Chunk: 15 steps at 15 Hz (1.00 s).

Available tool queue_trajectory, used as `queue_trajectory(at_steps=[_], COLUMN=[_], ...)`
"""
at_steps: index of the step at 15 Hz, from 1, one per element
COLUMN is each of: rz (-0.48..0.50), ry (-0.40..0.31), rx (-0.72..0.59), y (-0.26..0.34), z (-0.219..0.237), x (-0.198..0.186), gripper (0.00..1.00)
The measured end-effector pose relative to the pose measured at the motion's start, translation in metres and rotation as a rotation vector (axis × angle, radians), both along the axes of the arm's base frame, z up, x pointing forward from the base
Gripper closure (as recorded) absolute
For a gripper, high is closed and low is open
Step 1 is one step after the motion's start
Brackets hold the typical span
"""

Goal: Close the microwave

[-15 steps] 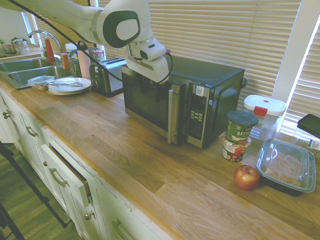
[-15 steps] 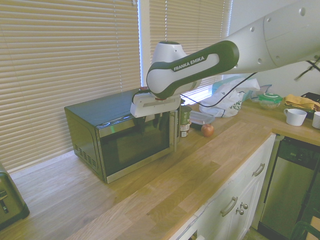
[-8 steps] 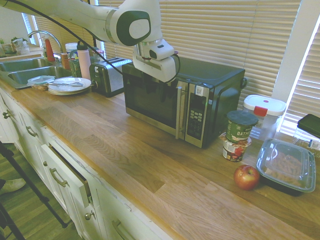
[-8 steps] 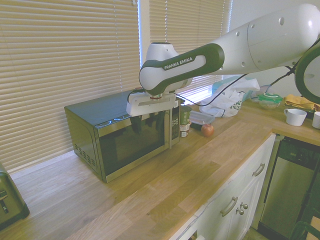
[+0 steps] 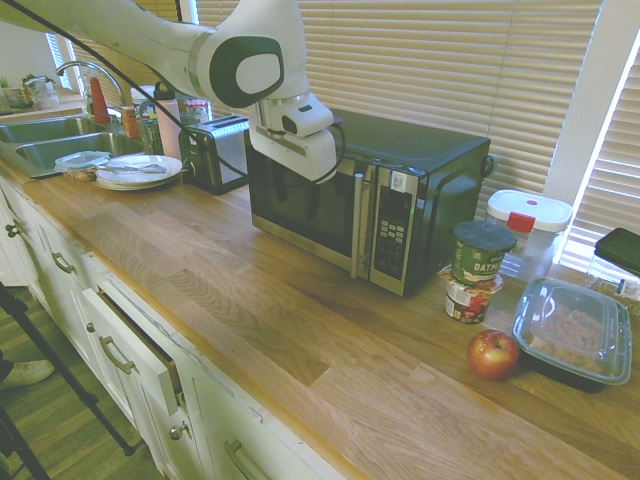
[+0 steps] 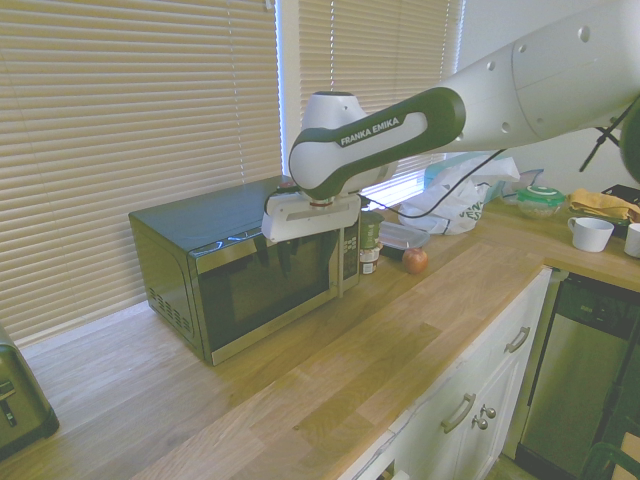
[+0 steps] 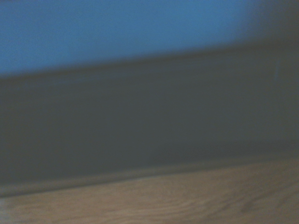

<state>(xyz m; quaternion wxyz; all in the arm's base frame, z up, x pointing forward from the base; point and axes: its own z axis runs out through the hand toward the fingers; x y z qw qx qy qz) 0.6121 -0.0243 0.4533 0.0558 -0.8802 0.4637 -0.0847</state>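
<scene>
Swung the microwave door (image 5: pixel 331 222) inward, with pincer (image 6: pixel 275 266) spread and empty; could stay unlatched from too light a push.

The microwave (image 5: pixel 400 150) sits on the counter (image 5: pixel 300 370) between the toaster (image 5: pixel 215 155) and stacked cups (image 5: pixel 475 270), an apple (image 5: pixel 493 355) just beside a tub (image 5: pixel 573 330).

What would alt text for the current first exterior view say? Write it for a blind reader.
A white robot arm's gripper hangs before the closed door of a black microwave on a wooden counter. Stacked cups, an apple and lidded containers stand on one side, a toaster and plates on the other.
</scene>
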Motion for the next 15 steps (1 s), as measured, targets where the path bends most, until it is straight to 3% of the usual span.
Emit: queue_trajectory(at_steps=[15], rz=[0.087], ry=[0.098], rx=[-0.05], y=[-0.027], z=[-0.077], x=[-0.146], gripper=[0.0])
